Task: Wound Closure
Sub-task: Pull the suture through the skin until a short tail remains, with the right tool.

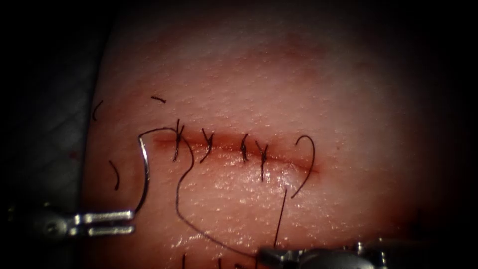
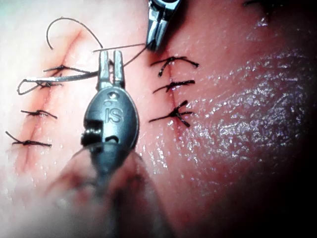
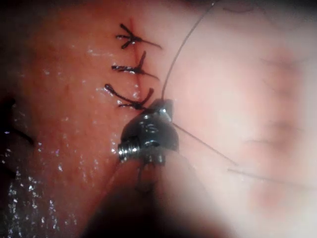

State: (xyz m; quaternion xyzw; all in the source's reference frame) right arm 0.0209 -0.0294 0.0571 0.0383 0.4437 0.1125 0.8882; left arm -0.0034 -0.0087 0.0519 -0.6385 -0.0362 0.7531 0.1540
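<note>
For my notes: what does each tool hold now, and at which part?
The left tool holds the needle at its lower end, outside the tissue. The right tool holds the thread.

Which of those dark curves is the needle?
Find the cut across the tissue. At its left end a curve runs down to the left pincer, which grips its lower end: that is the needle. Unlike the black thread, it is shiny metal.

A dim grey cloth [image 1: 47, 144] is lying at the endoscope view's left, while darkness is closing in around the lit centre.
</note>
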